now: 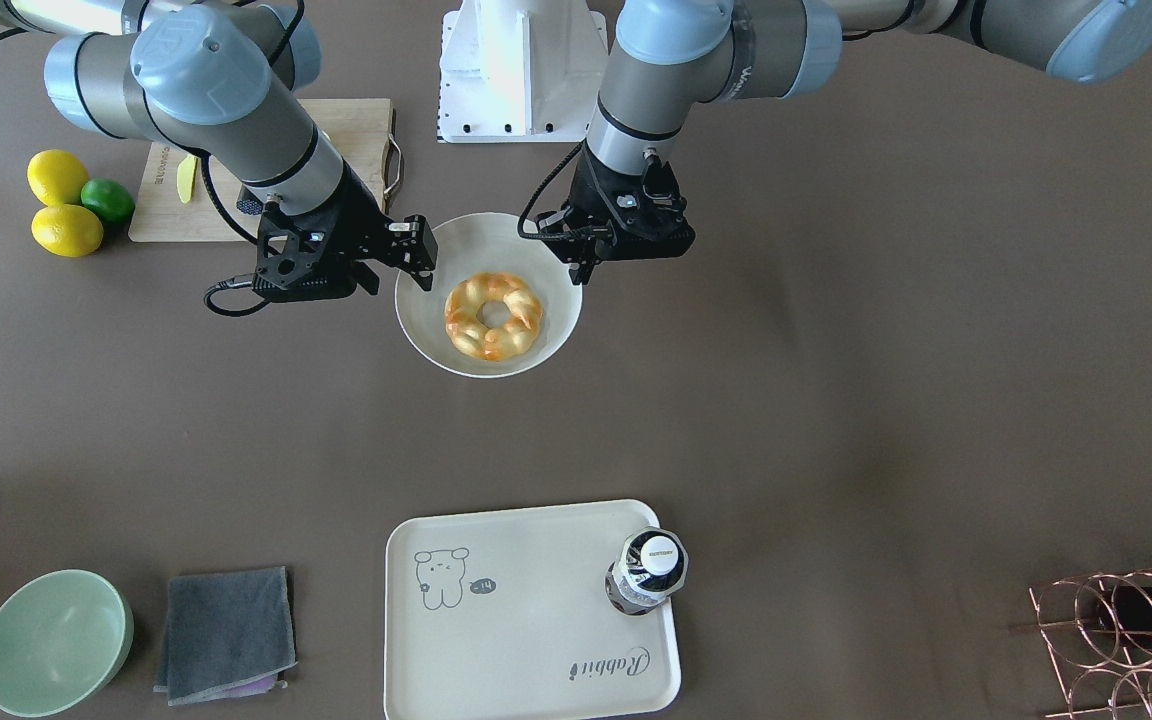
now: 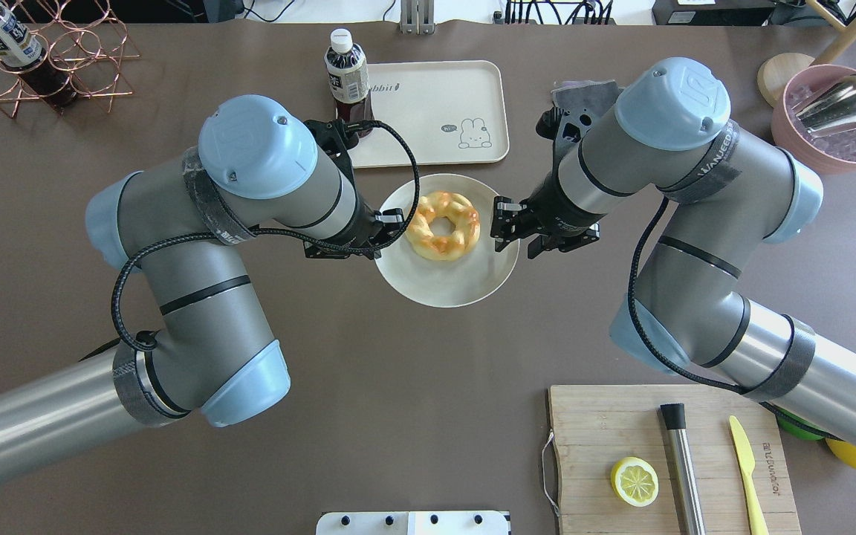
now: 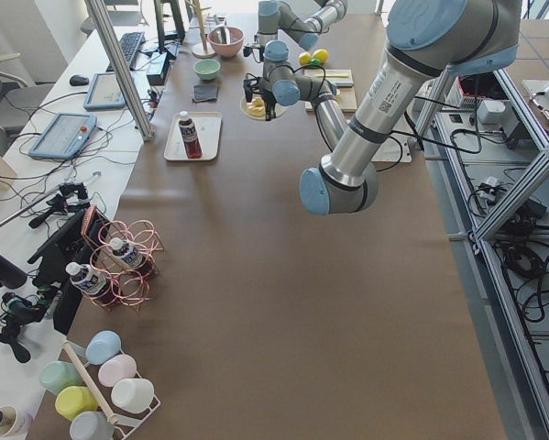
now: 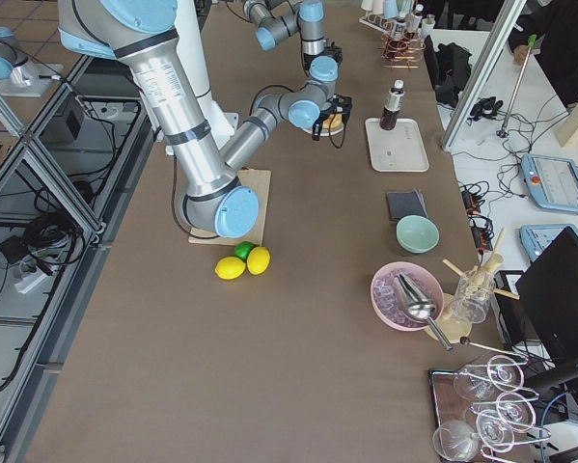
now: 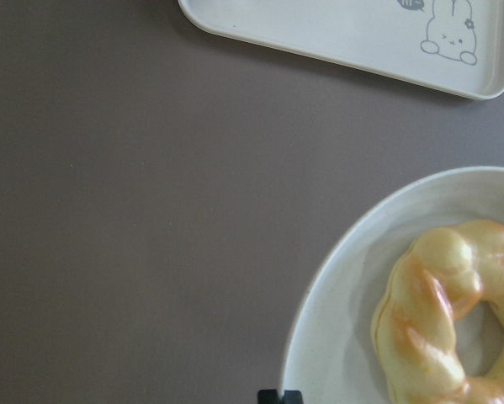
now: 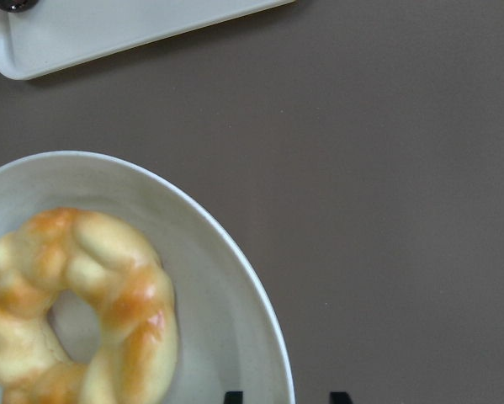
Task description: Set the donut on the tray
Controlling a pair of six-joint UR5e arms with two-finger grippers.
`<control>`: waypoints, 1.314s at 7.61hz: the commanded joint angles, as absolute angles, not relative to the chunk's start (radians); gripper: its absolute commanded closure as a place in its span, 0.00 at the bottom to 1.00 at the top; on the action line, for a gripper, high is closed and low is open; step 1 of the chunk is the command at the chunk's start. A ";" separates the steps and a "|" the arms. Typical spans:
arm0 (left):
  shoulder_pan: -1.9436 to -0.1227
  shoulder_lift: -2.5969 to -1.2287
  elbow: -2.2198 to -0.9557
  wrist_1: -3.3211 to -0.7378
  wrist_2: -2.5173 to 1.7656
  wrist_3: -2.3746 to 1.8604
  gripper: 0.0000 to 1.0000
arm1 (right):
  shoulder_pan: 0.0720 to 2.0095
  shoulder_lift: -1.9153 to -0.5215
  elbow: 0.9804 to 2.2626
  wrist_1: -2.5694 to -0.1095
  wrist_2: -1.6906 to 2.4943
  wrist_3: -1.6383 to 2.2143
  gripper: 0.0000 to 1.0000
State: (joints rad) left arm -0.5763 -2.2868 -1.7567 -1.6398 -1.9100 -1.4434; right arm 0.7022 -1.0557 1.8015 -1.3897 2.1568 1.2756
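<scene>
Two flank your twisted golden donut: left end effector at nine o'clock, closed on the bowl's rim; right end effector at three, spread around the rim.

Seen from overhead, the left arm enters from 8 o'clock, folds at a raised elbow and reaches toward 3 o'clock. The right arm enters from 4 o'clock, folds likewise and reaches toward 9 o'clock. Their wrists face each other near the middle of the view, apart. The left end effector sits at 9 o'clock from the right end effector. Both point downward. The left one's fingertips are pressed together, gripping the bowl's rim. The right one's fingertips stand apart, with the bowl's rim between them.
</scene>
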 commanded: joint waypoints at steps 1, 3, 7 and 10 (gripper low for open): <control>-0.577 -2.289 -1.752 -1.640 -1.910 -1.442 1.00 | 0.703 -1.055 1.799 -1.388 2.157 1.275 0.92; -0.580 -2.295 -1.752 -1.641 -1.911 -1.440 1.00 | 0.703 -1.055 1.796 -1.388 2.155 1.273 1.00; -0.581 -2.290 -1.750 -1.647 -1.910 -1.436 0.02 | 0.730 -1.054 1.799 -1.390 2.155 1.278 1.00; -0.581 -2.289 -1.750 -1.649 -1.910 -1.434 0.02 | 0.749 -1.054 1.799 -1.391 2.161 1.278 1.00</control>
State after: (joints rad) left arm -0.5814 -2.2898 -1.7505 -1.6479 -1.9099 -1.4347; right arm 0.7379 -1.0533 1.8001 -1.3898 2.1587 1.2776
